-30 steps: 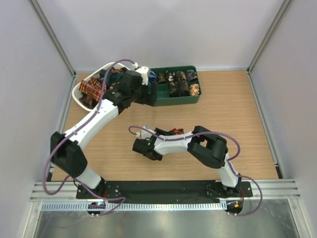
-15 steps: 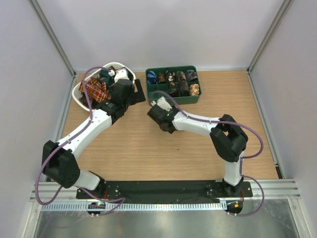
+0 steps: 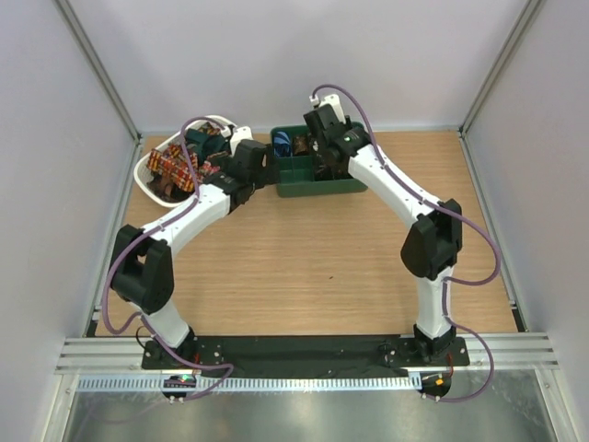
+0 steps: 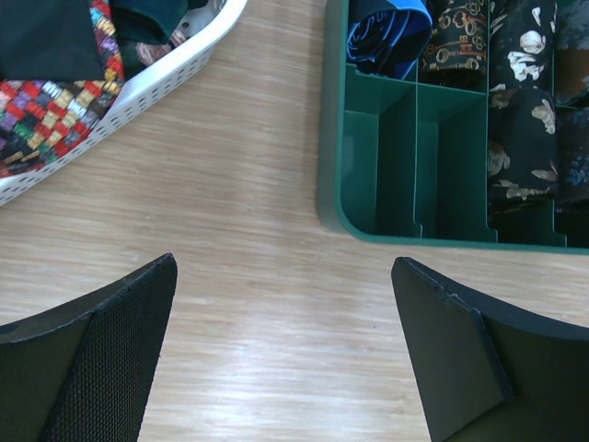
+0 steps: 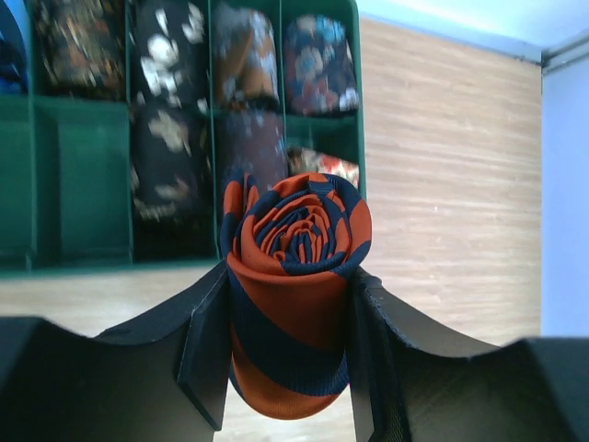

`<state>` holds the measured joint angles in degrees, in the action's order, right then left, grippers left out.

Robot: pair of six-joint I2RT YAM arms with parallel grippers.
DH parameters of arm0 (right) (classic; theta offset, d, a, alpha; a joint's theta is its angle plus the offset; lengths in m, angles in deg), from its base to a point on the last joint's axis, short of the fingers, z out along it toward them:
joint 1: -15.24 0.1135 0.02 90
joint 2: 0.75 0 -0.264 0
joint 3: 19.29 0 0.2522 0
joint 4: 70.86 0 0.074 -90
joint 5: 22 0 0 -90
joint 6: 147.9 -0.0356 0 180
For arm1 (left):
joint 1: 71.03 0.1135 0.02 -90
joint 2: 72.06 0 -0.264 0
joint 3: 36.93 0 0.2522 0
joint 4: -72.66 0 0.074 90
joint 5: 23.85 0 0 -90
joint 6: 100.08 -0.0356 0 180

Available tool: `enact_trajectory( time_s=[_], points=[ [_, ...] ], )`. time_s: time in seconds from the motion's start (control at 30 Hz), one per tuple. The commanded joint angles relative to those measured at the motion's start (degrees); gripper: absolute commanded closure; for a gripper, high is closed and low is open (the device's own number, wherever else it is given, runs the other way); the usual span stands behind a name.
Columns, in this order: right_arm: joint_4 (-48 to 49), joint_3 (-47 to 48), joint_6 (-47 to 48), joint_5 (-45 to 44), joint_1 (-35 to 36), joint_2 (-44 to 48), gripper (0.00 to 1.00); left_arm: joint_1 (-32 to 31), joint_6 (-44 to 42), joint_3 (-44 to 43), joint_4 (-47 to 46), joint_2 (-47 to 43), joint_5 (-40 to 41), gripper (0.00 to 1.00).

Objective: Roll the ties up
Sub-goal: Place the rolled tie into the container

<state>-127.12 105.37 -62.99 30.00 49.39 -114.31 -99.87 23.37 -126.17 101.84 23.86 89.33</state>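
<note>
gripping the rolled orange-and-dark-blue striped tie [image 5: 294, 249] in the clenched right end effector [image 5: 287, 350], spiral end facing the wrist camera, squeezed from both sides, presumably to stop the coil springing loose. hanging above the green tray [image 5: 74, 184], facing compartments already packed with dark patterned rolls [image 5: 166, 64]; probably lining up for a drop into a free slot. from overhead, reaching with the right arm across the table [image 3: 304, 267] to the tray at its far edge.

with the left end effector [image 4: 285, 331] released, fingers spread wide and nothing between them, well above bare table between the white slotted basket [image 4: 156, 78] and the tray's near corner. likely parked there to leave the tray free while staying near the supply: unrolled ties heaped in the basket, a red plaid one [image 4: 46, 120] among them.

showing two vacant compartments [image 4: 386, 157] at the tray's left end, just beside a blue roll [image 4: 386, 32], so room enough for this roll. judging the step as stowing: rolling done for this tie, more in the basket yet to go. calling for a straight descent and a late release, lest the coil unwind or snag a divider.
</note>
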Motion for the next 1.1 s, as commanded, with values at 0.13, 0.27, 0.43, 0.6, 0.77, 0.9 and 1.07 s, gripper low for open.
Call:
enact_trajectory(
  time_s=[0.13, 0.27, 0.43, 0.6, 0.77, 0.9, 1.07],
  points=[
    [-7.7, 20.7, 4.6, 1.5, -0.2, -12.3, 0.99, 1.2, -0.1, -6.1, -4.0, 3.9, 1.2, 0.00],
    [-8.8, 28.2, 4.7, 2.8, -0.2, -18.8, 0.99, 1.5, -0.5, -6.1, -4.5, 4.4, 2.1, 0.00],
    [-8.0, 28.5, 3.3, 6.2, 0.1, -20.5, 0.99, 2.1, -0.3, -4.9, -4.6, 3.5, 1.5, 0.00],
    [-6.4, 27.4, 1.0, 10.0, 0.7, -20.8, 0.99, 2.1, -0.2, -4.1, -4.6, 3.3, 1.0, 0.00],
    [-5.8, 28.5, -0.4, 12.3, 1.0, -21.8, 0.99, 2.0, -0.2, -3.5, -4.5, 3.2, 0.5, 0.01],
    [-4.9, 28.4, -0.6, 12.2, 1.0, -23.2, 0.99, 2.1, -0.1, -2.6, -4.5, 3.2, -0.1, 0.02],
    [-2.9, 27.6, -1.9, 13.1, 1.0, -24.4, 0.99, 2.0, -0.1, -2.1, -5.0, 3.9, -0.5, 0.02]
  ],
)
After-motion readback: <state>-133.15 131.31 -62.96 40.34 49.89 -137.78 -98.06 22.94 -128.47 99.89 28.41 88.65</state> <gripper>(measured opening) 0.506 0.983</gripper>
